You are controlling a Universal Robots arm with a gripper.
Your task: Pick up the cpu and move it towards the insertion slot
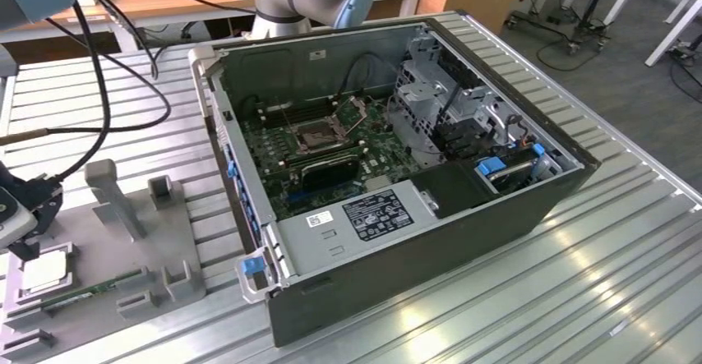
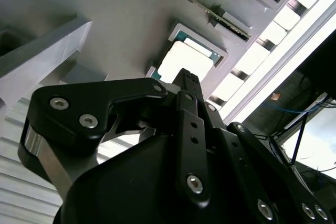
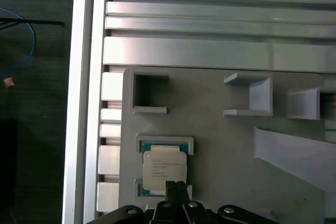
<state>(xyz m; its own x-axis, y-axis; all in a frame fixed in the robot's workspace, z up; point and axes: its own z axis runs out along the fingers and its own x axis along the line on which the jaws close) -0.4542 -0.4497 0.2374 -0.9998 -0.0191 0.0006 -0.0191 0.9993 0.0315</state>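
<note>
The hand (image 3: pixel 176 188) is hovering low over one edge of the cpu (image 3: pixel 164 165). Its two fingers are pressed together and gripping nothing. I cannot tell whether the tips are touching the chip.

The cpu is lying flat in a shallow framed pocket of the grey holder plate (image 3: pixel 226 150). That is at the exterior view's left, well apart from the insertion slot (image 1: pixel 318 138) inside the open computer case (image 1: pixel 362 286).

In my judgement, you are needing the fingers spread wider than the chip, centred on it, closing on two opposite sides, then rising level.

The pocket rim is hugging the chip closely, leaving little finger room. Upright posts (image 1: pixel 110 195) are standing near it on the plate. The case wall is standing between plate and slot, and black cables (image 1: pixel 101 93) are hanging above the worktop (image 1: pixel 614 282). Open room is lying overhead.
</note>
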